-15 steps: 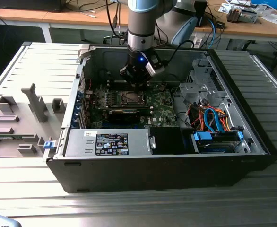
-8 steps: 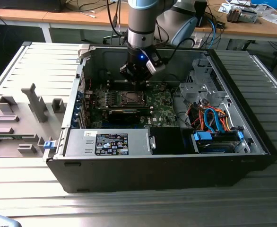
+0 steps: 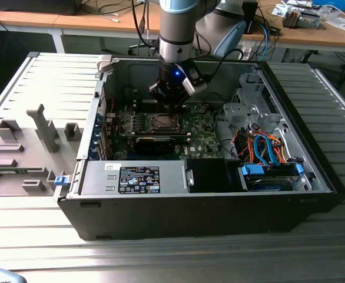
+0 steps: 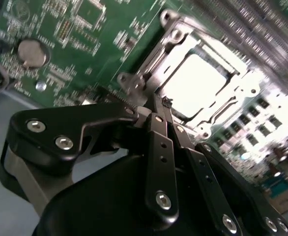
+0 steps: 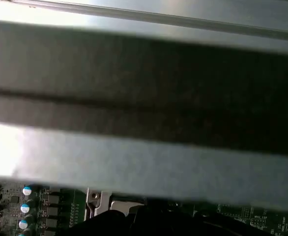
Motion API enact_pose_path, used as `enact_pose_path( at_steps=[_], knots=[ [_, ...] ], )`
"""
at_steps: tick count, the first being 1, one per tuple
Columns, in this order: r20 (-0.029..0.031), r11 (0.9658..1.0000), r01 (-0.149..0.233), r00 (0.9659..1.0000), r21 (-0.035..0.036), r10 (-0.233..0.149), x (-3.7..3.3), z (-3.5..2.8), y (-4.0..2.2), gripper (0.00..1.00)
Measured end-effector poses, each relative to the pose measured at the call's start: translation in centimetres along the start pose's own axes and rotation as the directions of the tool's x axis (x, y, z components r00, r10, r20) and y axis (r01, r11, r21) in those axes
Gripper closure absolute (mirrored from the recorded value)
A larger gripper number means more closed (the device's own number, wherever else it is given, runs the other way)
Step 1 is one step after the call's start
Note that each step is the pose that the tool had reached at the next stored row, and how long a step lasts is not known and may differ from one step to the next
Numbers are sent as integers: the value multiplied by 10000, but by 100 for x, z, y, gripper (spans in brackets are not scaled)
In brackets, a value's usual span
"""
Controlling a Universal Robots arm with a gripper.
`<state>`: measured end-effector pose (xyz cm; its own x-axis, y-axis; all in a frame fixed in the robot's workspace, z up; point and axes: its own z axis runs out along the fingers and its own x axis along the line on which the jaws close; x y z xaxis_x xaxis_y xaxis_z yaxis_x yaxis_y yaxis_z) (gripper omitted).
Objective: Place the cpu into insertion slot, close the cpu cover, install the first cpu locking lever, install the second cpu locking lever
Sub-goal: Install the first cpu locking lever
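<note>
The cpu lies in the insertion slot on the green board, its silvery top glaring bright in the second wrist view. The cpu cover lies flat around it as a metal frame. My gripper is shut, with its black fingertips together just beside the frame's edge. A small bent metal tab sits next to the tips, and I cannot tell whether they touch it. In the exterior view the gripper hangs over the socket's far edge inside the open computer case. The first wrist view catches a strip of the socket.
The case wall stands close behind the arm. A long black card lies just in front of the socket. A grey power supply and a drive bay with orange and blue cables take up the near side of the case.
</note>
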<state>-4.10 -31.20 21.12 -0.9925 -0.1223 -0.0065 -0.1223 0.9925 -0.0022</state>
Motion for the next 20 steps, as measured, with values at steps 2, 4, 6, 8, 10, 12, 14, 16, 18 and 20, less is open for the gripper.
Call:
enact_pose_path(
  at_steps=[2, 4, 6, 8, 10, 12, 14, 16, 18, 20],
  knots=[
    [-1, 10000, 1, 10000, 1, -1, 8, 0, -66, 89],
    [-2, 10000, 2, 10000, 5, -2, 15, 0, -127, 89],
    [-2, 10000, 0, 10000, 12, 0, 24, 0, -192, 89],
    [-1, 10000, 1, 10000, 12, -1, 26, 0, -211, 89],
    [-2, 10000, -1, 10000, 14, 1, 27, -9, -214, 89],
    [-2, 10000, 1, 10000, 13, -1, 26, -28, -214, 89],
    [-2, 10000, 0, 10000, 13, 0, 26, -53, -214, 89],
    [-2, 10000, 1, 10000, 13, -1, 26, -81, -214, 89],
    [-2, 10000, 0, 10000, 13, 0, 26, -100, -214, 89],
    [-2, 10000, 1, 10000, 13, -1, 26, -119, -214, 89]
  ],
)
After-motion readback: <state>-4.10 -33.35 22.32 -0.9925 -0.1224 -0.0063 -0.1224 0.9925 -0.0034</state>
